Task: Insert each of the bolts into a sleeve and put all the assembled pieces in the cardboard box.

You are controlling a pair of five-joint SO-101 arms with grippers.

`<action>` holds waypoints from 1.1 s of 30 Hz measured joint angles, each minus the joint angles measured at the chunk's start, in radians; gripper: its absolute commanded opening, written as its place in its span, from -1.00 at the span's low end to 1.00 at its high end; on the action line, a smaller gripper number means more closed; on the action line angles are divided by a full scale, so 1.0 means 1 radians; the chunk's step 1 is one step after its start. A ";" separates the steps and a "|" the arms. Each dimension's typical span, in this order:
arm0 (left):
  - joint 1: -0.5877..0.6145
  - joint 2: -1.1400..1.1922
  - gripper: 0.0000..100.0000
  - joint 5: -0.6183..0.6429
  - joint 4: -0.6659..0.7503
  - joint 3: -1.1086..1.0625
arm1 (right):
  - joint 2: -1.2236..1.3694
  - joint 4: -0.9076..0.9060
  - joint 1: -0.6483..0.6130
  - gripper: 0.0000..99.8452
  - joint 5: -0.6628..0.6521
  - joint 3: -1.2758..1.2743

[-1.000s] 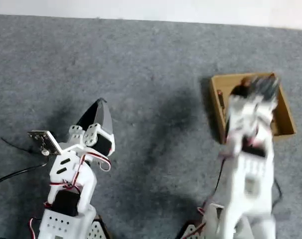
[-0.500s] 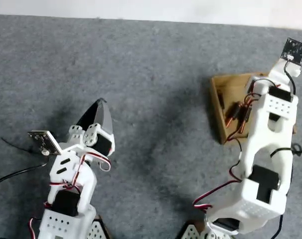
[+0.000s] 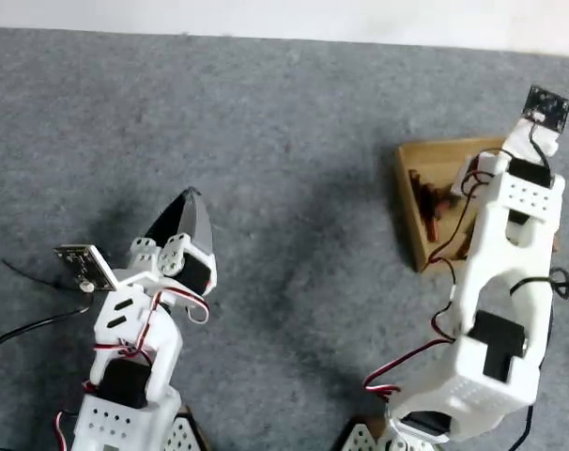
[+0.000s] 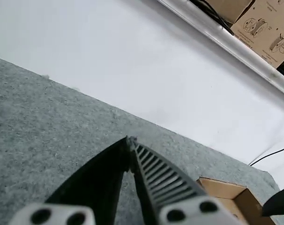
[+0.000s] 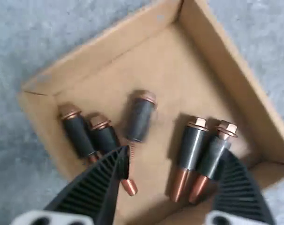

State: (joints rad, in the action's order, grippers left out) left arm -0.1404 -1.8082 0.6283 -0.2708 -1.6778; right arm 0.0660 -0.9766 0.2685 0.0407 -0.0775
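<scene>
- grey felt-like mat (image 3: 266, 122) covers the table, fuzzy and faintly mottled, with a plain white strip (image 3: 266, 14) along its far edge.
- the cardboard box (image 3: 406, 202) sits on the far right part of the mat. it is a shallow open tray of brown card with low walls and raw-cut rims.
- inside it lie five assembled pieces (image 5: 141, 117): two side by side toward one wall, one alone near the middle, and two more side by side toward the opposite wall.
- each piece is a copper-coloured bolt (image 5: 198, 124) with a flanged head and a rounded tip, pushed through a dark sleeve (image 5: 79, 133) that tapers slightly. the metal looks smooth and a little shiny; the sleeve looks dull, like rubber or plastic.
- the right gripper (image 5: 175, 157) hangs over the box with its claw spread wide and nothing between its ribbed black fingers.
- the left gripper (image 4: 131, 143) is held high over the near left part of the mat, well apart from the box, its claw pinched together on nothing.
- every bolt that shows is already in a sleeve and already in the box, so i judge the job done or all but done. what is left is probably no more than lifting the right arm away from the box.
</scene>
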 measured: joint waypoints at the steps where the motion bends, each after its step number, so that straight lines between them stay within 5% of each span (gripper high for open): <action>1: 0.000 0.000 -0.99 0.000 -0.002 0.000 | -0.035 -0.006 0.000 -0.66 0.000 0.000; 10: 0.000 0.000 -0.99 0.000 -0.002 0.000 | -0.525 0.044 -0.138 -0.66 0.000 -0.422; 21: 0.000 0.000 -0.99 -0.183 -0.078 0.000 | -1.208 0.468 -0.198 -0.66 0.000 -1.280; 27: 0.000 0.000 -0.99 -0.310 -0.184 0.000 | -1.573 0.491 -0.199 -0.66 0.002 -1.587; 33: 0.000 0.000 -0.99 -0.384 -0.361 0.000 | -1.866 0.373 -0.201 -0.66 0.002 -1.596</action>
State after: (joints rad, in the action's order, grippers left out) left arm -0.1404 -1.8082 0.2447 -0.6314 -1.6778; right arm -1.7998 -0.6038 0.0675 0.0422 -1.6732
